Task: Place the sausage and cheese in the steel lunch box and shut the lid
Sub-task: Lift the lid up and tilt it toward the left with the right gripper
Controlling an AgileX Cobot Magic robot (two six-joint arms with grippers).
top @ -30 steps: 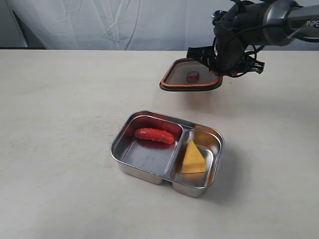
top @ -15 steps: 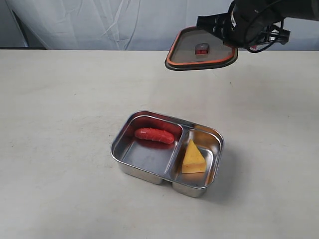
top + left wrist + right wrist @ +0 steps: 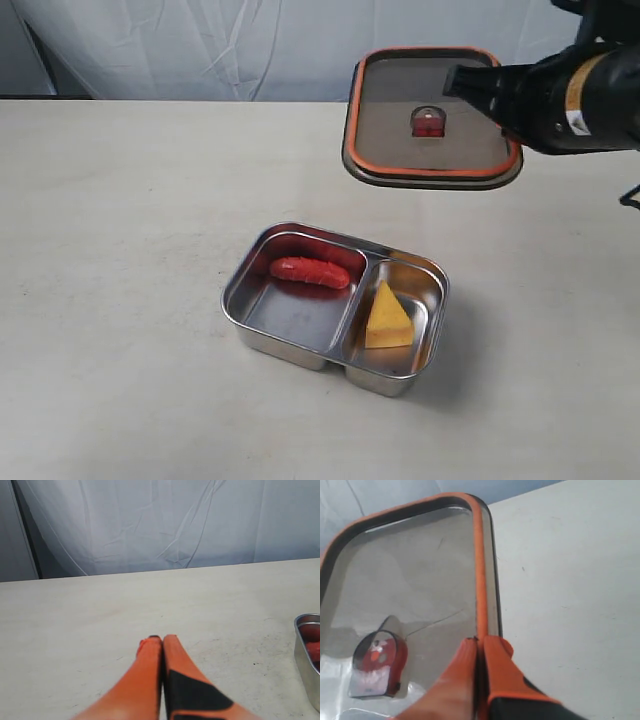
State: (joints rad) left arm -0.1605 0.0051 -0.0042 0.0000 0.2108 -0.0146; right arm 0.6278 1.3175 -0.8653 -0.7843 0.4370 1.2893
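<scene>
**Q:** At far left, how does the left gripper [image 3: 161, 639] stand?
**A:** Its orange fingers are pressed together with nothing between them, over the pale beige counter [image 3: 120, 250]. It appears only in the left wrist view.

**Q:** And at centre?
**A:** The shiny, two-compartment steel lunch box [image 3: 290, 347] rests uncovered on the counter. The glossy red, ridged sausage [image 3: 309, 271] lies in the larger, left compartment, near its far wall. The yellow-orange wedge of cheese [image 3: 387, 318] lies in the smaller, right compartment.

**Q:** At right?
**A:** The dark, smoky translucent rounded-rectangle lid [image 3: 390, 110] hangs in the air, apart from the box. It is tilted so that its orange seal rim [image 3: 352, 120] and small red-orange valve [image 3: 428, 122] face the exterior camera. The right gripper [image 3: 477, 641] is clamped on the lid's edge.
</scene>
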